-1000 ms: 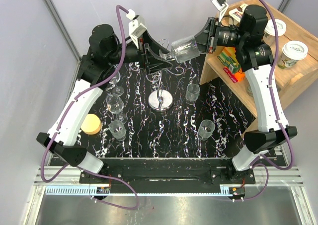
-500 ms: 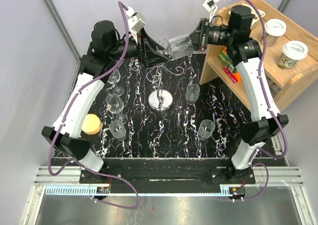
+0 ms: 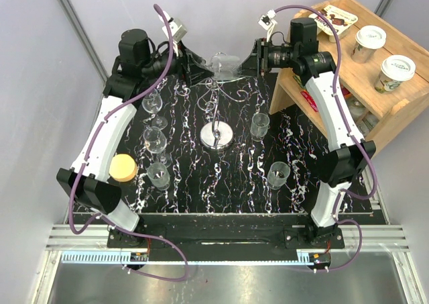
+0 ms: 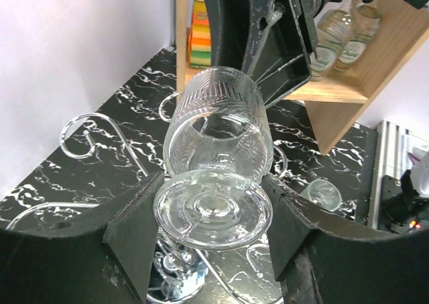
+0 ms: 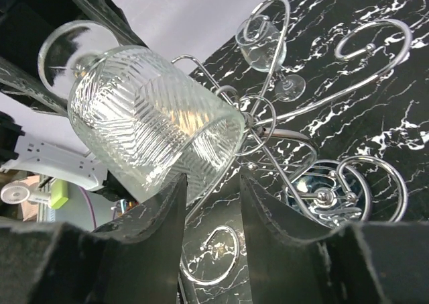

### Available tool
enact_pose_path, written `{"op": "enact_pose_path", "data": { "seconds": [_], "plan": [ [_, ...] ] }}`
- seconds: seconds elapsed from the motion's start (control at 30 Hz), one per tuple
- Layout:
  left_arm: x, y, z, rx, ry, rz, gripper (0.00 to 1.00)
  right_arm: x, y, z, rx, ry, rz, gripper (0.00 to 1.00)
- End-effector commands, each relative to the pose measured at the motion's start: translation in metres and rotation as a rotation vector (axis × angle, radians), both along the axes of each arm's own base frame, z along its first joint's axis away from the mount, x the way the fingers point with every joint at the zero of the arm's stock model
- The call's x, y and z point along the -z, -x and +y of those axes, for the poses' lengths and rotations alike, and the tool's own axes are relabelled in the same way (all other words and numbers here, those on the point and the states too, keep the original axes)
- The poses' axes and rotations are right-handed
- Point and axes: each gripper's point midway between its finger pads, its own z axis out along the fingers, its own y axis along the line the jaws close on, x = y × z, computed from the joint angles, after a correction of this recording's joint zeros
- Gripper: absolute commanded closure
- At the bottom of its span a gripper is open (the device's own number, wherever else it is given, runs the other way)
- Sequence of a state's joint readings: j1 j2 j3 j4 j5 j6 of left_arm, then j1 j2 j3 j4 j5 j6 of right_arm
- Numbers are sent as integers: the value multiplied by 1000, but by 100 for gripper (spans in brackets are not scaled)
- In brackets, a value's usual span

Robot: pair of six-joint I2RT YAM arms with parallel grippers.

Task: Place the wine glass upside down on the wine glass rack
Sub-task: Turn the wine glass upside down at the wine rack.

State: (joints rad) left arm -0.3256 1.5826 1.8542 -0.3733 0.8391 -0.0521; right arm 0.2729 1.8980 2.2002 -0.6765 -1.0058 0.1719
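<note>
The wine glass (image 3: pixel 224 65), clear with ribbed walls, lies almost level in the air above the wine glass rack (image 3: pixel 217 136). My left gripper (image 3: pixel 201 67) is shut on its round foot (image 4: pixel 213 210), which spans the gap between both fingers (image 4: pixel 134 230). The bowl (image 5: pixel 151 119) points at my right gripper (image 3: pixel 253 57), whose jaws stand a little apart with the rim at their tips and the table showing between them. The rack's chrome curled arms show under the glass in the left wrist view (image 4: pixel 87 126) and in the right wrist view (image 5: pixel 322 196).
Several small glasses stand on the black marbled table, at left (image 3: pixel 155 139) and right (image 3: pixel 260 124). A yellow disc (image 3: pixel 123 167) lies at left. A wooden shelf (image 3: pixel 348 82) with paper cups (image 3: pixel 396 69) stands at back right, close to my right arm.
Both grippers moved down and the glass shifted left, from beside the shelf to over the rack's top. It now lies more level.
</note>
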Motion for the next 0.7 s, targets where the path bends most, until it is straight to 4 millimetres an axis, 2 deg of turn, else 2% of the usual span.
{"op": "enact_pose_path", "data": {
  "seconds": [0.0, 0.13, 0.23, 0.4, 0.53, 0.67],
  "plan": [
    [-36, 4, 11, -54, 19, -158, 100, -10, 4, -2, 5, 30, -81, 56],
    [-34, -2, 13, -69, -7, -178, 100, -7, 5, -8, 23, 67, -101, 54],
    [-37, 0, 12, -54, -13, -183, 100, -4, 9, -15, 41, 120, -141, 47],
    [-41, 6, 10, -24, -15, -190, 100, -13, 13, -31, 96, 206, -238, 32],
    [-40, 4, 7, -5, -6, -172, 100, -32, 18, -38, 110, 251, -348, 2],
    [-49, 2, 4, 1, 17, -167, 100, -40, 25, -32, 82, 306, -426, 0]
  ]
}}
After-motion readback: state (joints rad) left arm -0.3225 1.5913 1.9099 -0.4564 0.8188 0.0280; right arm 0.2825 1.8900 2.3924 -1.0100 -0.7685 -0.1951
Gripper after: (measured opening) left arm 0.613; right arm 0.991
